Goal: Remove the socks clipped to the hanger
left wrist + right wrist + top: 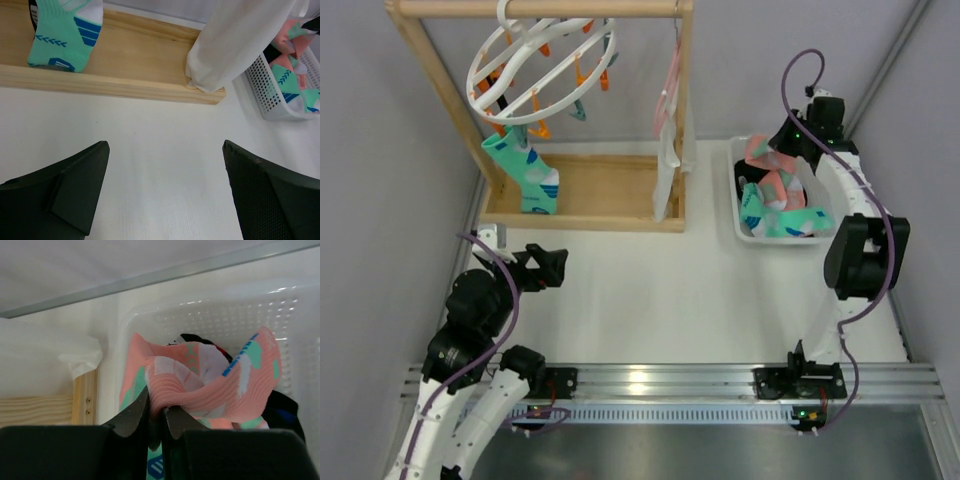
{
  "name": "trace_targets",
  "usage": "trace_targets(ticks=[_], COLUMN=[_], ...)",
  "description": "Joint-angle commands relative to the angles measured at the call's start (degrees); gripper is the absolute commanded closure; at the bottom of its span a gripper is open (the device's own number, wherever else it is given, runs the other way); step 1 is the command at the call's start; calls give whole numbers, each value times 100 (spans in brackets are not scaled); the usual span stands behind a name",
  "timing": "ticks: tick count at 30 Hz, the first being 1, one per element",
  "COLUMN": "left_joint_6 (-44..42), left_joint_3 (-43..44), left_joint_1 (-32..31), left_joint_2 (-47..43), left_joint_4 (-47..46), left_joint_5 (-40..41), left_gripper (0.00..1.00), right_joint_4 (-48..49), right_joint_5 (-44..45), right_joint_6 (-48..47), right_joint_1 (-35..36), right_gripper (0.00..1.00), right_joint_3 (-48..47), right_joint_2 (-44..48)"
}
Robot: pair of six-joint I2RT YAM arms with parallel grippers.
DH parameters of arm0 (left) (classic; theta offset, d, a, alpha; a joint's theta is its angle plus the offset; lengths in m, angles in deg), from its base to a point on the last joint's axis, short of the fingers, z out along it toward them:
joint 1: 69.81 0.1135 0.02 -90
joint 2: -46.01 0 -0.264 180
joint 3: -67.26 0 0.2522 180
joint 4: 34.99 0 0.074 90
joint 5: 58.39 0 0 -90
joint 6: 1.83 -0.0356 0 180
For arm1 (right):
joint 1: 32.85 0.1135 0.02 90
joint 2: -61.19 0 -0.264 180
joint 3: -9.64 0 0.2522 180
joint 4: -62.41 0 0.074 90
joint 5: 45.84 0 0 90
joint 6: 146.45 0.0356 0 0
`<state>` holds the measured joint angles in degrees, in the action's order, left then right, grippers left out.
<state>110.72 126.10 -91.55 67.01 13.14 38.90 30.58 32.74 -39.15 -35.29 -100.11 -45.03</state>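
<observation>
The white ring hanger (540,60) with orange and teal clips hangs from the wooden rack's top bar. One mint-teal sock (525,170) dangles from a clip at its lower left, and its toe (62,35) shows over the rack base in the left wrist view. My right gripper (777,152) is over the white basket, shut on a fold of a salmon-pink sock (210,385), with the cloth pinched between the fingertips of the gripper (157,407). My left gripper (555,268) hovers high over the table, open, and the left gripper (165,145) holds nothing.
The white basket (740,225) at the right holds several mint, pink and black socks. A long white and pink cloth (667,170) hangs from the rack's right post. The wooden rack base (590,200) lies across the back of the table.
</observation>
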Motion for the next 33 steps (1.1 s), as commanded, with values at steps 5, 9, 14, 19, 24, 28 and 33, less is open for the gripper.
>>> trace_targets(ticks=[5, 9, 14, 19, 24, 28, 33], left_joint_6=[-22, 4, 31, -223, -295, -172, -198], left_joint_3=[-43, -69, -8, 220, 825, 1177, 1442], left_joint_1=[20, 20, 20, 20, 12, 12, 20], left_joint_2=[-192, -341, -368, -368, -254, -148, -192], left_joint_4=[-45, -45, -44, 26, 236, 377, 527], left_joint_5=[150, 220, 457, 1027, 1976, 2417, 3215], left_gripper=[2, 1, 2, 1, 2, 2, 2], right_joint_4=[716, 410, 391, 251, -110, 1486, 3711], right_joint_5=[-1503, -1259, -1327, -1319, -853, -1511, -2013], right_joint_6=[581, 450, 608, 626, 747, 1599, 2795], right_joint_1=[-116, -169, -257, -266, -301, -363, -179], right_gripper=[90, 87, 48, 25, 9, 1, 1], right_joint_3=[71, -183, -175, -324, -176, 1785, 4067], right_joint_2=[-1102, -1305, -964, -139, 644, 2379, 4431])
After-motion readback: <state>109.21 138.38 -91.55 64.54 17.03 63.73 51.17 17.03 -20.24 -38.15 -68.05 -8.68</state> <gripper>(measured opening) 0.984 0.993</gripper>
